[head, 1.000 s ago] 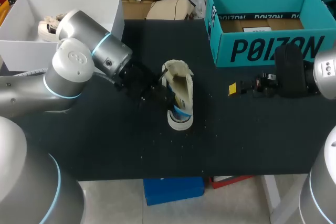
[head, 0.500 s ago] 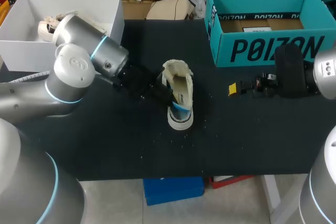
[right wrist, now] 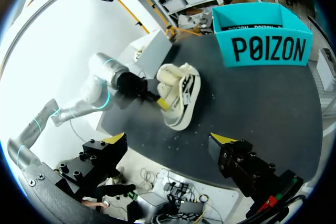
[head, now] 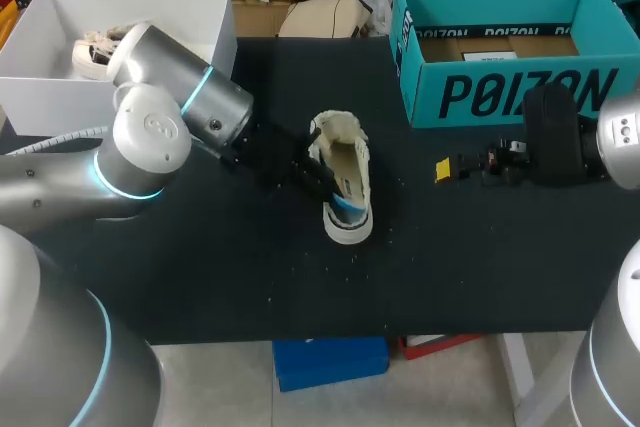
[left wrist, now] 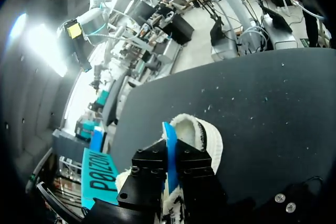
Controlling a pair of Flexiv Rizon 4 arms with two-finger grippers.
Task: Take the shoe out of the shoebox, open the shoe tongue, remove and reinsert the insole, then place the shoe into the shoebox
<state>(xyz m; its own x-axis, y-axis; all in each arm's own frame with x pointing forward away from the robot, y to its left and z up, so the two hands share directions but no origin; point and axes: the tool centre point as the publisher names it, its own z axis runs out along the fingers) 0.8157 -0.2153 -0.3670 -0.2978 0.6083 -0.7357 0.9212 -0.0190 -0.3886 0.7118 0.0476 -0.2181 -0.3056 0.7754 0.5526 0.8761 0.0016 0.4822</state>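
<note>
Table (head: 200,277): dark top, with the shoe mid-way where either arm can reach it.
Shoebox (head: 500,97): teal, at the far right edge and well apart from the shoe, ready for its return.
Shoe (head: 345,182): pale, lying with its mouth open.
Left gripper (left wrist: 170,156): angled in low from the left, fingers clamped on the insole.
Right gripper (right wrist: 170,140): level, off to the right, fingers spread and holding nothing.
Insole (left wrist: 167,132): blue, on edge and partly out of the shoe. Judging by this, reinsertion is under way.

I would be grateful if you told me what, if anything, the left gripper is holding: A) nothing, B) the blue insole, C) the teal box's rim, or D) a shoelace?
B: in the left wrist view, the left gripper is closed from both sides on the blue insole, which stands up out of the shoe.
</note>
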